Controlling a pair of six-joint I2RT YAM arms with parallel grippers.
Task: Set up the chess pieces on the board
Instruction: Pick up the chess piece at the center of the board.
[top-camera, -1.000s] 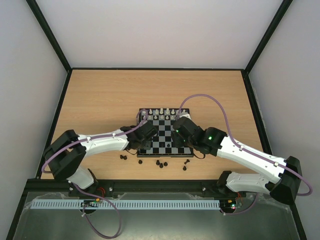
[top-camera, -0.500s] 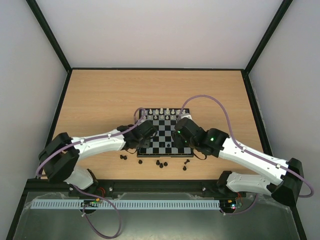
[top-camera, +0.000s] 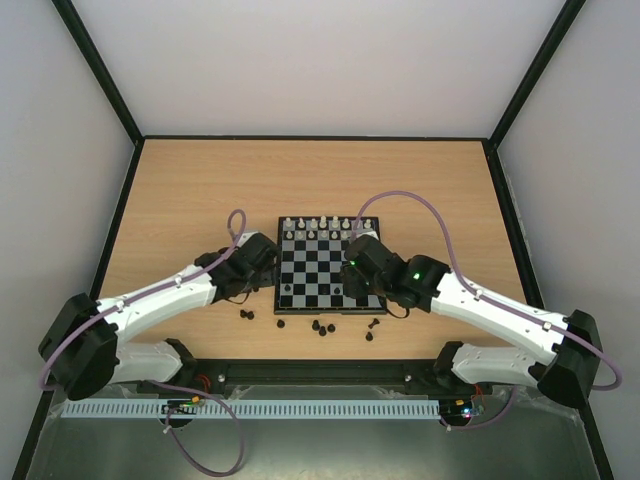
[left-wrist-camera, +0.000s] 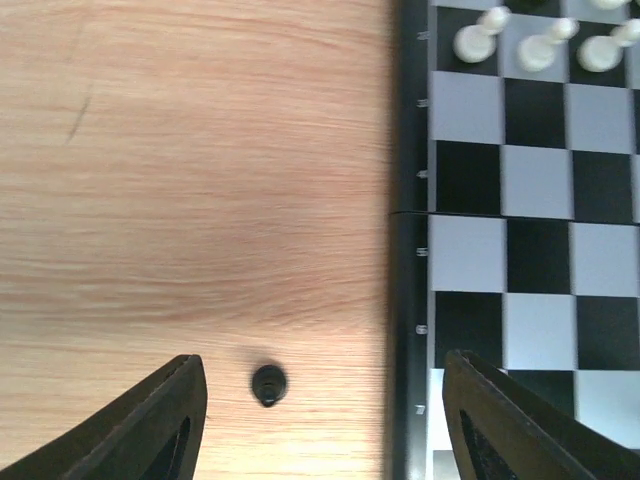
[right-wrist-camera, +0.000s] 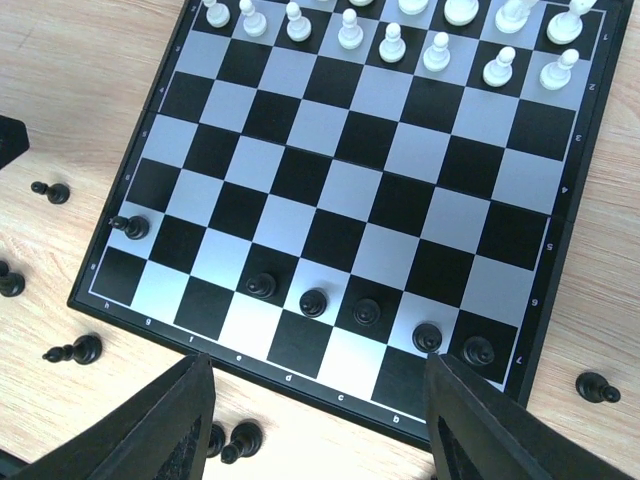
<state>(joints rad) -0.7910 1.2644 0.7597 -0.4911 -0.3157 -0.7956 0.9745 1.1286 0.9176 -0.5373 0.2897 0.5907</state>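
Right wrist: black pieces (right-wrist-camera: 314, 301) on board (right-wrist-camera: 330, 190)

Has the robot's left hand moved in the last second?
Yes. The left hand has pulled away to the left: it was over the left edge of the board and is now above the wooden table beside it.

Light was bright, even, overhead; shadows soft, short. Left wrist view rendered the board (left-wrist-camera: 535, 250) slightly blurred.

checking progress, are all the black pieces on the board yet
No, several black pieces lie on the table beside the board.
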